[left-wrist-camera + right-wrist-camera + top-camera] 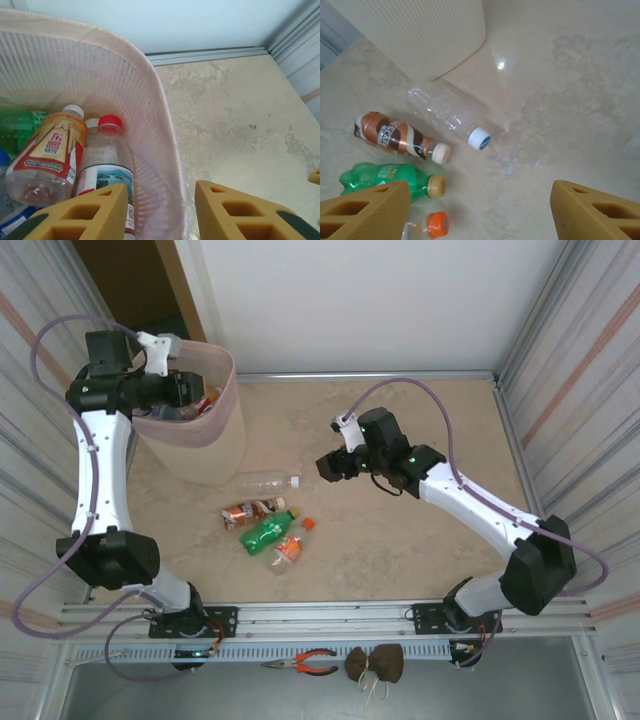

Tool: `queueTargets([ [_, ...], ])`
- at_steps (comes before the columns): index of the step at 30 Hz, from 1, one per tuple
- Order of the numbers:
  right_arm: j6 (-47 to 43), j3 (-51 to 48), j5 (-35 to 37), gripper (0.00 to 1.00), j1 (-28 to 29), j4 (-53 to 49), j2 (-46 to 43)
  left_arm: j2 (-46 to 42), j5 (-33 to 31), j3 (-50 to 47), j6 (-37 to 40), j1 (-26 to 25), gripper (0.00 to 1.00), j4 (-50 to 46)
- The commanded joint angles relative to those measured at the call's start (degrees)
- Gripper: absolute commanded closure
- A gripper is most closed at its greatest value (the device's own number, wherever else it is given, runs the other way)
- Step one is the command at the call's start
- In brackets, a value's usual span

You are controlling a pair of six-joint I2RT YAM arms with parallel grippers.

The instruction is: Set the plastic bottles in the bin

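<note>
Corrugated metal walls (pixel 590 360) hem a mottled beige table (pixel 400 550). Red-handled pliers (pixel 315 662) and a brown bundle (pixel 375 664) lie on the ledge by the arm bases. A tall beige ribbed bin (pixel 205 455), lined with a translucent pink bag (pixel 225 390), stands at far left.

Four plastic bottles lie on the table near it: a clear bottle with a white cap (pixel 268 480), a brown-labelled bottle (pixel 250 512), a green bottle (pixel 266 533) and a small orange-capped bottle (pixel 290 549). At least three more rest inside the bin: a red-capped clear bottle (pixel 106 160), an amber bottle with a red-and-cream label (pixel 50 155) and a second green bottle (pixel 20 125).

The left gripper (pixel 185 390) hangs over the bin's rim, fingers narrowly parted and empty. The right gripper (pixel 328 466) hovers spread wide, holding nothing. The clear bottle's cap points toward it from nearby.
</note>
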Motion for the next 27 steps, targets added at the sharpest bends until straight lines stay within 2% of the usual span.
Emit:
queueTargets([
  [1,12.90,3.87,-4.55,0.25,0.29,-2.65,3.30,-4.23,3.27,-3.34,-2.87,0.07,0.60,3.07],
  [7,28.47,3.76,-6.36,0.31,2.15,-2.78,7.43,-9.03,4.34,-8.69,-4.24,0.03,0.59,4.85],
  [12,41.09,2.62,-12.81,0.31,1.57,-1.65,10.67,-12.03,4.43,-11.86,-4.51,0.07,0.59,5.75],
  [18,48.79,-3.00,-18.84,0.32,1.16,4.26,12.30,-14.90,5.67,-15.70,-5.29,0.03,0.59,7.69],
  [27,55.06,-12.40,-16.66,0.38,3.29,11.33,11.50,-18.73,7.44,-21.71,-6.28,-0.02,0.59,10.66],
])
